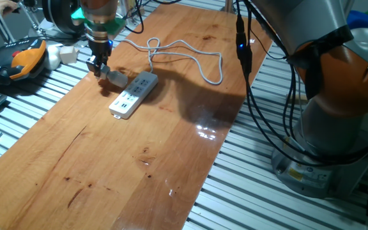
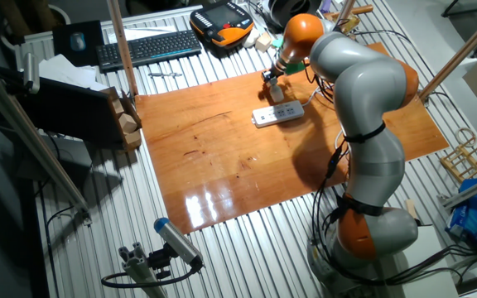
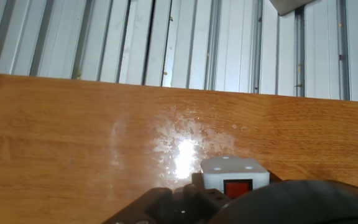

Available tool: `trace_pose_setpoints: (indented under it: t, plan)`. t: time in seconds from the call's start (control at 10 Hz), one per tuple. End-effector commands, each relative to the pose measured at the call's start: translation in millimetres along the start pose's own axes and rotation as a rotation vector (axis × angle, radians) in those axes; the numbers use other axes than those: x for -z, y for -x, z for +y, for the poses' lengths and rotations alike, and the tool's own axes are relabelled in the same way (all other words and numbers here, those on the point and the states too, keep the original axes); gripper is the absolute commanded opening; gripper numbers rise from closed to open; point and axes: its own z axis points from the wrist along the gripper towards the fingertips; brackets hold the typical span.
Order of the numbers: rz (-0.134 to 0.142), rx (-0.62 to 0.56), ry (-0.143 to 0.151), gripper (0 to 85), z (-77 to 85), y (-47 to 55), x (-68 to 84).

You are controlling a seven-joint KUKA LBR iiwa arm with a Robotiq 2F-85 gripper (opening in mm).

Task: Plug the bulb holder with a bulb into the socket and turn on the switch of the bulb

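While the gripper (image 1: 98, 66) hangs low over the table (image 1: 139, 166), its fingers are clamped on the bulb holder (image 3: 235, 174), whose red switch (image 3: 237, 188) faces the hand view, presumably kept reachable for later pressing. Just beside the gripper, toward the table's middle, lies the socket (image 1: 133, 94), outlets upward, cord (image 1: 190, 61) trailing beyond. The bulb itself cannot be made out. Plugging in appears not yet done.

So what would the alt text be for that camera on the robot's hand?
A small white bulb holder with a red switch sits low in the frame, held at the gripper, above a glossy wooden table with ribbed metal flooring beyond.
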Motion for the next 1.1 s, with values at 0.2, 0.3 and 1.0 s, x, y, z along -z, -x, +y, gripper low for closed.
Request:
trace_pose_setpoints:
  t: [0.2, 0.3, 1.0]
  plan:
    - [0.073, 0.003, 0.007, 0.0, 3.6, 4.0, 25.8]
    - [0.106, 0.020, -0.004, 0.0, 7.3, 1.2, 34.6]
    - [0.149, 0.029, 0.011, 0.0, 21.9, -9.5, 56.1]
